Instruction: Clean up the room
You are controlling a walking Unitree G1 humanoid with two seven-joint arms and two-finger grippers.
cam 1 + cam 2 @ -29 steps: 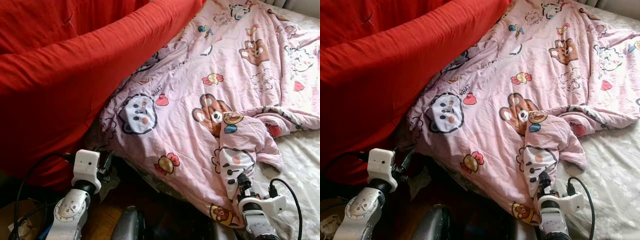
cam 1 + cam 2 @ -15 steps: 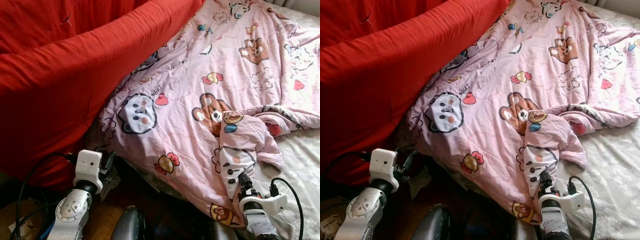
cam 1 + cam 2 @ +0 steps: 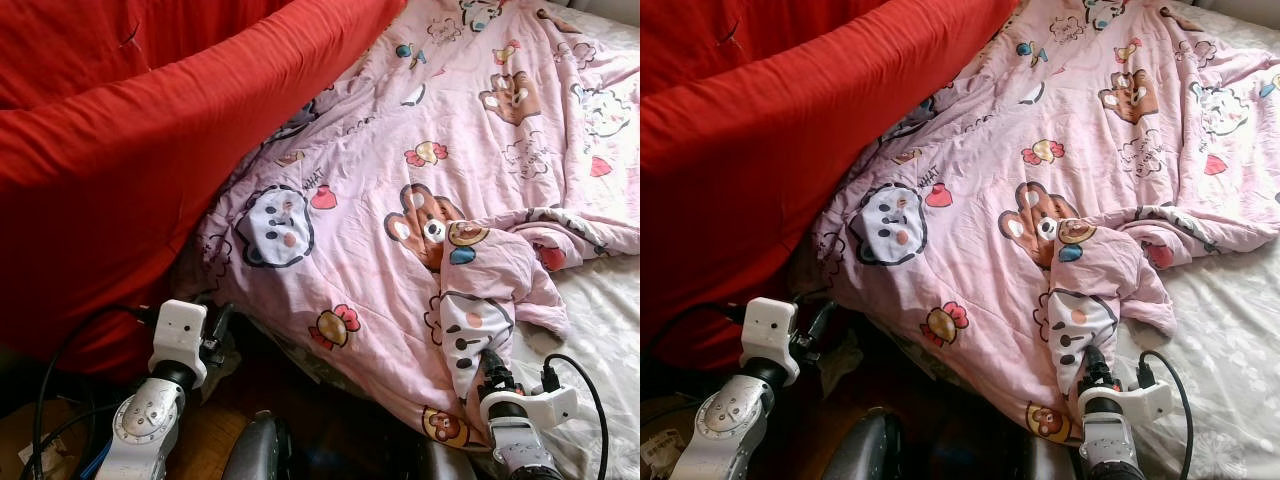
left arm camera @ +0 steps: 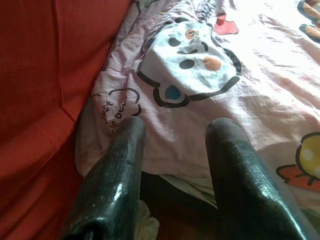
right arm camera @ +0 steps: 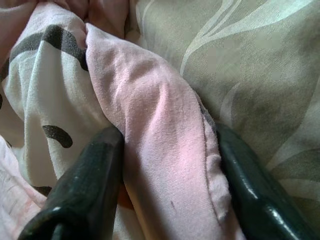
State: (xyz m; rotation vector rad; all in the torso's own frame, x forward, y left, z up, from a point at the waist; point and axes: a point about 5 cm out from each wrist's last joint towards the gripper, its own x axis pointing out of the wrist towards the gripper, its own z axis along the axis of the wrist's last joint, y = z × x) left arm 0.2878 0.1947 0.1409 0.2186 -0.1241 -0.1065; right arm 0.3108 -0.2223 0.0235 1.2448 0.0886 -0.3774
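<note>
Pink cartoon-print quilt (image 3: 430,200): rumpled across bed, near edge bunched. Right gripper (image 5: 165,165): fingers spread around a fold, not yet clamped. Left gripper (image 4: 172,165): open, short of near-left hem beside red cover (image 3: 130,150). Risk: thin fold slipping free on closing; uneven pull dragging quilt floorward.

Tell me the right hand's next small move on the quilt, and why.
Probably close the right hand: a fold of the pink quilt already lies between its open fingers, with the bedsheet just beyond. Gripping first lets it pull the bunched corner straight.
</note>
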